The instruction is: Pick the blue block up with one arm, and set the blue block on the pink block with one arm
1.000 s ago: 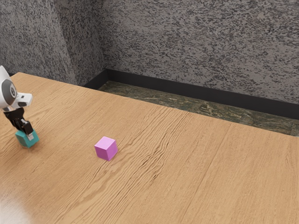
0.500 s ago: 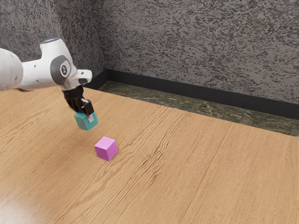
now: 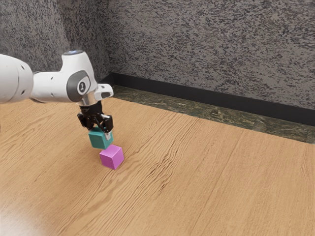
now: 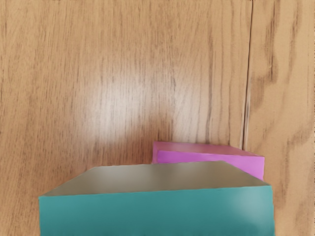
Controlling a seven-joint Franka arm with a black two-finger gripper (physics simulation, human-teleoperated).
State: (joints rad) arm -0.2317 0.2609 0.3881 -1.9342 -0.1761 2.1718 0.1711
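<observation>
The teal-blue block (image 3: 100, 139) hangs in the air with my gripper (image 3: 99, 132) shut on its top. It sits just above and slightly toward the exterior view's left of the pink block (image 3: 111, 157), which rests on the wooden table (image 3: 197, 187). In the wrist view the blue block (image 4: 157, 206) looms large under my hand, and part of the pink block (image 4: 209, 157) peeks out behind it, offset to one side.
A dark speckled wall (image 3: 206, 44) with a black baseboard (image 3: 221, 100) runs behind the table's far edge. A plank seam (image 4: 247, 98) runs through the tabletop near the pink block.
My arm has carried the blue block from the table's left edge up and rightward. It now hovers lower, just over the pink block. The pink block has not moved.
</observation>
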